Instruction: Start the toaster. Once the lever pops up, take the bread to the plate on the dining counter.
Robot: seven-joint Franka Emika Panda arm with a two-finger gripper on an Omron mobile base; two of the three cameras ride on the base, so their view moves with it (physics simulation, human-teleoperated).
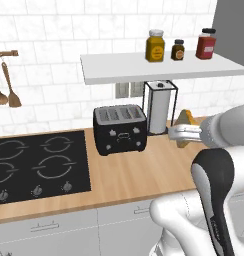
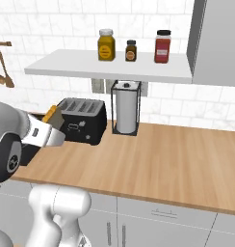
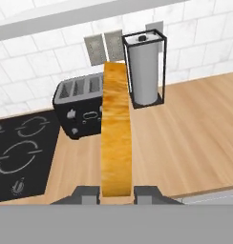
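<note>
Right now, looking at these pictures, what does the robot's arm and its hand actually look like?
The arm is made of smooth, rounded, glossy white shells with dark black sections at the joints. It ends in a pale grey gripper with two small dark fingers. No loose cables or readable markings are visible.
</note>
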